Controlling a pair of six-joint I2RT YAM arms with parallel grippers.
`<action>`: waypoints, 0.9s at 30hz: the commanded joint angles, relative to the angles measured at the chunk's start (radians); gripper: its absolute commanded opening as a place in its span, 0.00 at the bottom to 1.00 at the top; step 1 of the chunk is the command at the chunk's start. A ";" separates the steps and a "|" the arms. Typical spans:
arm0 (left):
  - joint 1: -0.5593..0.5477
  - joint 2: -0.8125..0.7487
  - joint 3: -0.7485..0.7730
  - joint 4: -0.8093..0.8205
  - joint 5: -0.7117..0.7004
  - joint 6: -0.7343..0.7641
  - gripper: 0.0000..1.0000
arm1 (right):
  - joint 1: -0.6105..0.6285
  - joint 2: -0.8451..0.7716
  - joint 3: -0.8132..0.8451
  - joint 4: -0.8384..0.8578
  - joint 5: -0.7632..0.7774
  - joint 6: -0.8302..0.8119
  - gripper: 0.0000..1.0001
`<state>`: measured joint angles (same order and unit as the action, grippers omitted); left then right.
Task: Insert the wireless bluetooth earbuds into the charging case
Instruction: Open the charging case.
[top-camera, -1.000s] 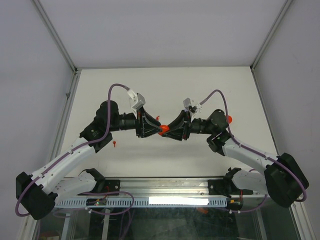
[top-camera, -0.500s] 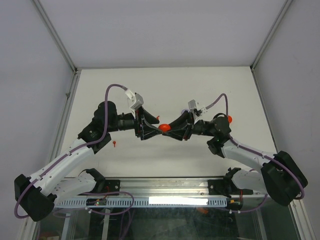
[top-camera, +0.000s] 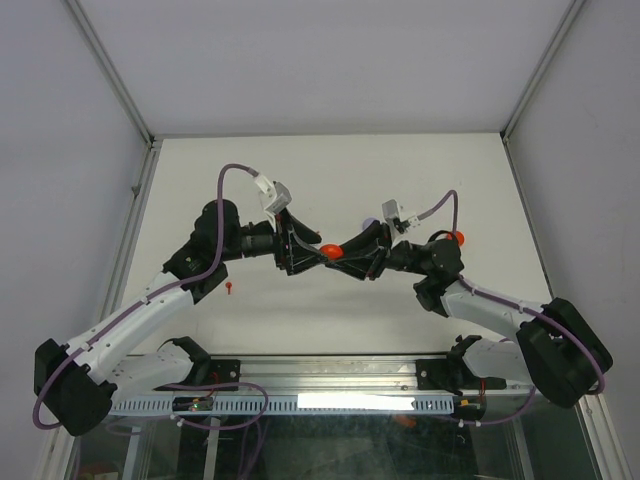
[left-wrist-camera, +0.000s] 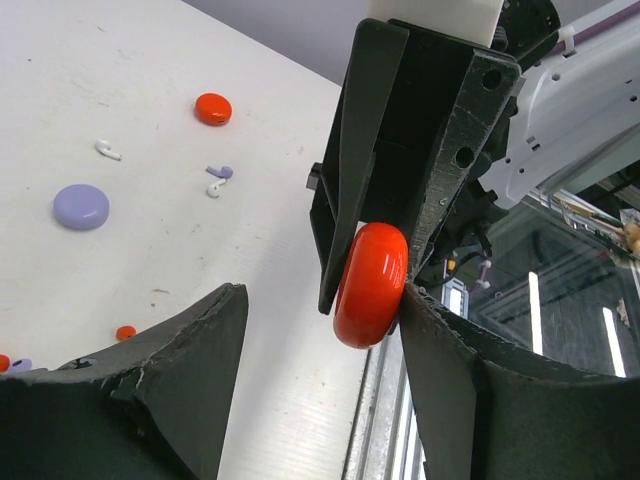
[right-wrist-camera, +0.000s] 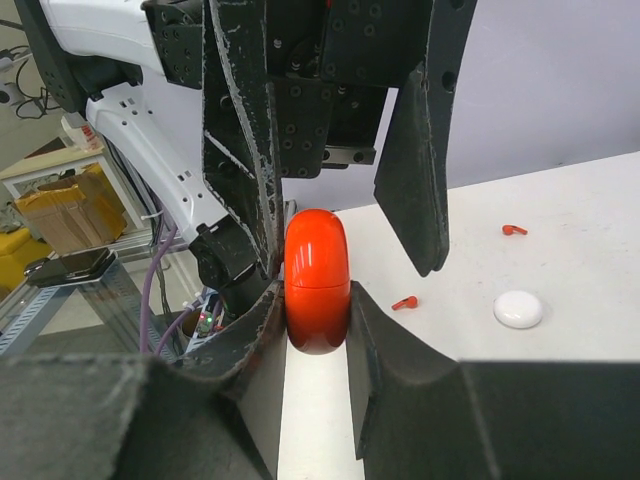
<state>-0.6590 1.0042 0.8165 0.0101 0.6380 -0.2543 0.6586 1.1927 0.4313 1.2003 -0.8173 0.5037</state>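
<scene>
Charging case (right-wrist-camera: 317, 280), red, sits edge-on in mid-air above the table (top-camera: 330, 170), clamped btwn the pads of the right gripper (right-wrist-camera: 316, 292); seam visible, lid looks shut. Left gripper (left-wrist-camera: 322, 298) is spread wide around the case, w/ one finger touching its rim and the other well apart. Wireless bluetooth earbuds lie loose on the table, e.g. red earbud (right-wrist-camera: 404, 302), white earbud (left-wrist-camera: 108, 150), purple earbud (left-wrist-camera: 220, 172). Risks: (1) right releases before left clamps, so case drops & rolls toward the white puck (right-wrist-camera: 518, 309); (2) one-sided push by left skews case in the right's grip; (3) fingers of both arms collide, clearance being min.
</scene>
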 joint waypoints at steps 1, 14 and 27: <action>0.007 0.001 0.016 0.077 -0.076 -0.034 0.62 | 0.000 0.000 0.003 0.085 0.009 0.015 0.00; 0.009 -0.012 0.023 0.091 -0.179 -0.098 0.61 | 0.000 -0.032 -0.014 0.075 -0.016 -0.002 0.00; 0.009 -0.063 0.023 0.039 -0.260 -0.124 0.88 | -0.005 -0.070 -0.035 -0.016 0.067 -0.100 0.00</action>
<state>-0.6590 0.9913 0.8165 0.0463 0.4370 -0.3561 0.6533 1.1648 0.4091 1.1976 -0.8055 0.4793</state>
